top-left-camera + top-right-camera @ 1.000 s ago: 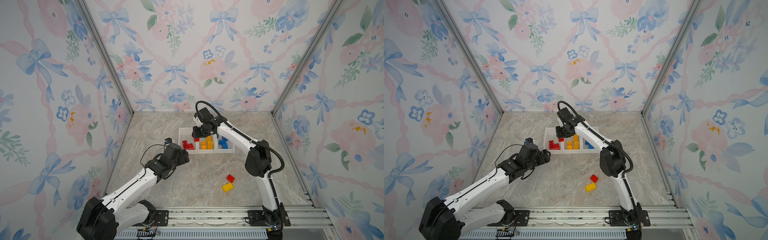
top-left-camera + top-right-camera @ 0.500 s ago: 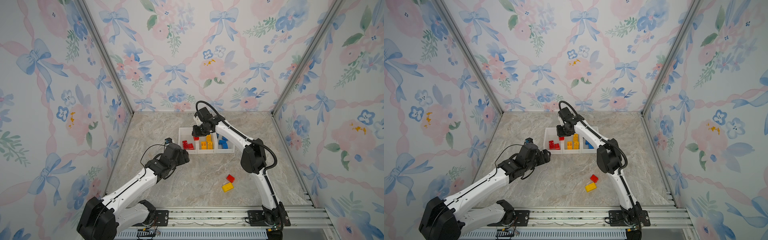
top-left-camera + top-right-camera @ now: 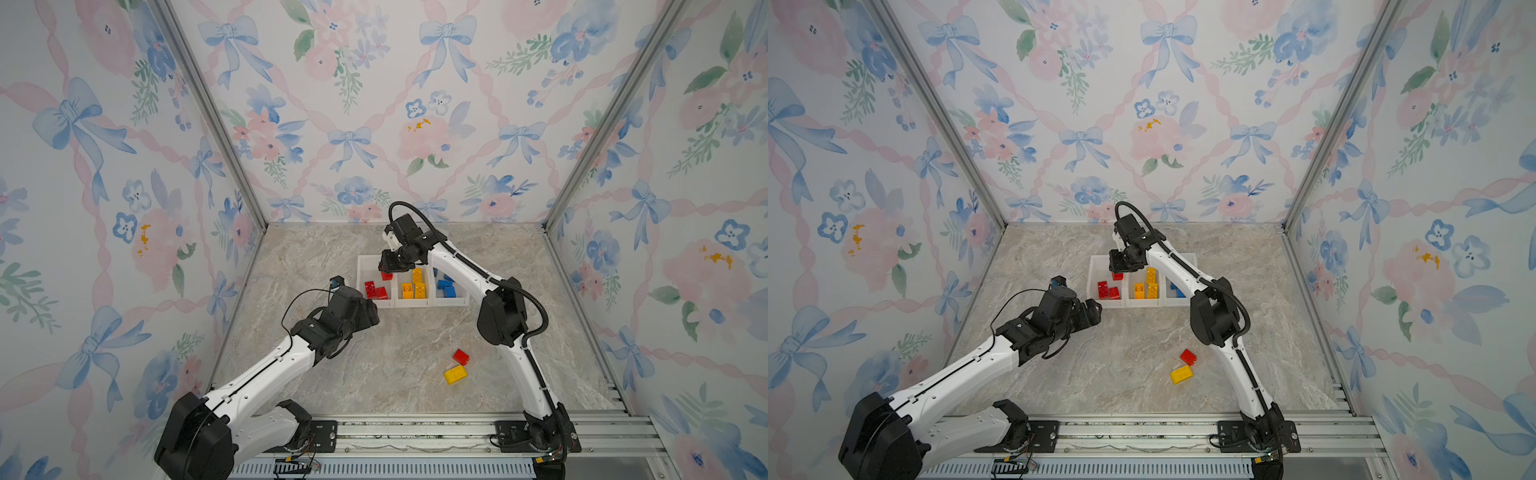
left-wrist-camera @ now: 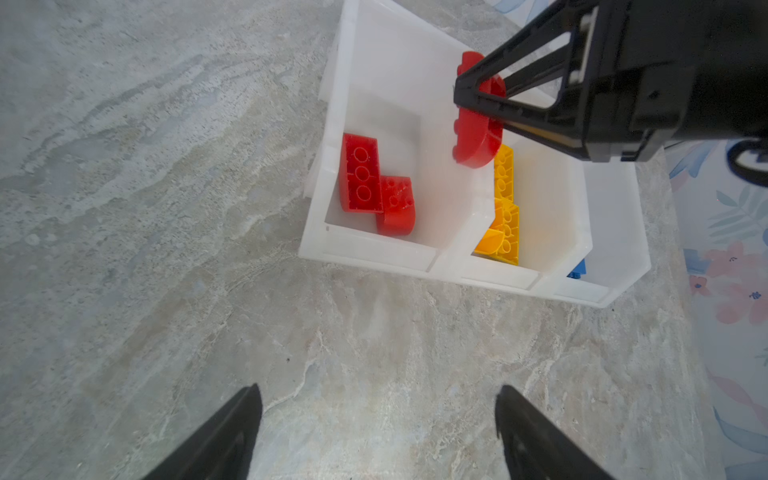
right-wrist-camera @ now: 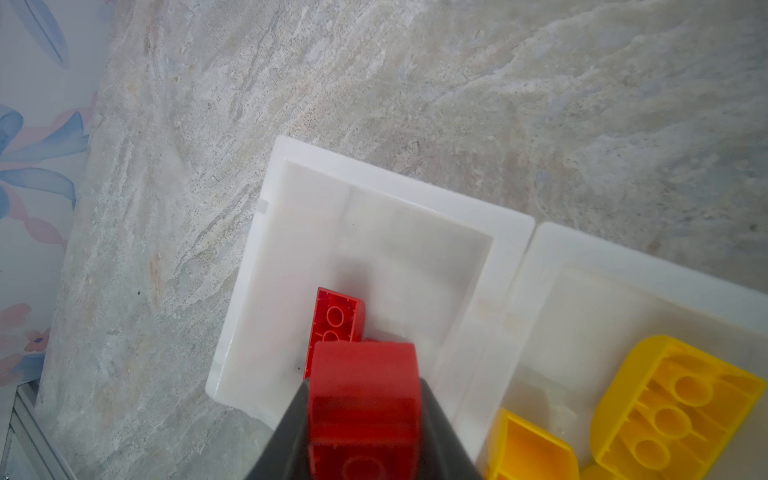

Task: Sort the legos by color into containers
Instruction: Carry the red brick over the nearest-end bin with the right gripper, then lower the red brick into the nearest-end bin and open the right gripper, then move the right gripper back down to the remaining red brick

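Legos (image 3: 1188, 356) loose: one red brick (image 3: 460, 356); one yellow brick (image 3: 455, 374); right end effector (image 4: 478, 104) grips red lego (image 5: 363, 399); left end effector (image 4: 378, 399) apart

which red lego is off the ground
The curved red brick clamped in the right gripper above the leftmost bin; the bin's two red bricks and the loose red brick rest on surfaces.
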You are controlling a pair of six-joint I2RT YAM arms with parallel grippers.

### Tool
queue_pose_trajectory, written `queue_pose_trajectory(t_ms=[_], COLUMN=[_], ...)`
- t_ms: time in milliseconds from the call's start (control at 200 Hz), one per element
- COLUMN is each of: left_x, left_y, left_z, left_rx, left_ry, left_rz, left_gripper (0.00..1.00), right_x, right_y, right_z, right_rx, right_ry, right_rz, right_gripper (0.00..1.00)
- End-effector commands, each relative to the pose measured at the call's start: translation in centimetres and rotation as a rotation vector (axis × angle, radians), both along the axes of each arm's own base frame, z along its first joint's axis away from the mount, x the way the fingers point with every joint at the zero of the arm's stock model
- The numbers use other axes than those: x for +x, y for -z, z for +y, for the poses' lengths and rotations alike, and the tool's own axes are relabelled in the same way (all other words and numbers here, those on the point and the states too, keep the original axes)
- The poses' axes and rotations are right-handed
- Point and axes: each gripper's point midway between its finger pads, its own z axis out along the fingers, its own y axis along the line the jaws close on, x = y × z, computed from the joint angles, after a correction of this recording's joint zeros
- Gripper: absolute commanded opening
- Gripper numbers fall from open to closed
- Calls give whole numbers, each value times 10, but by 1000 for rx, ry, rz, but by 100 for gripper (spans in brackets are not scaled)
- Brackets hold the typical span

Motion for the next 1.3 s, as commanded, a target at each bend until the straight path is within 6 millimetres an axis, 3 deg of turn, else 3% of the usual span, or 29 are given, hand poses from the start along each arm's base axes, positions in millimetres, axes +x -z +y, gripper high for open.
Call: queue_pose_trajectory(t_ms=[0, 225, 345, 510, 815, 1060, 1295], left_x=[0, -1, -2, -2, 0, 4, 8], left_y=[-2, -3, -3, -4, -5, -6, -5], left_z=[3, 3, 3, 4, 4, 2, -3], left_rx=[-14, -18, -21, -22, -18, -7, 7], left_ry=[-17, -18, -19, -20, -26, -21, -2], left_rz=[-1, -2, -3, -5, -9, -11, -2], left_gripper=[90, 90, 90, 90, 91, 91, 91], right_x=[-4, -4, -4, -5, -19, -50, -97], right_y=[20, 31, 30, 15, -32, -56, -45], right_z=[7, 11, 11, 12, 5, -22, -77], right_rx=[-11, -18, -18, -4, 37, 40, -25], right_ry=[-10, -13, -11, -14, -16, -7, 25], right_rz=[37, 56, 54, 34, -15, -22, 13], right_gripper=[24, 27, 41, 53, 55, 60, 66])
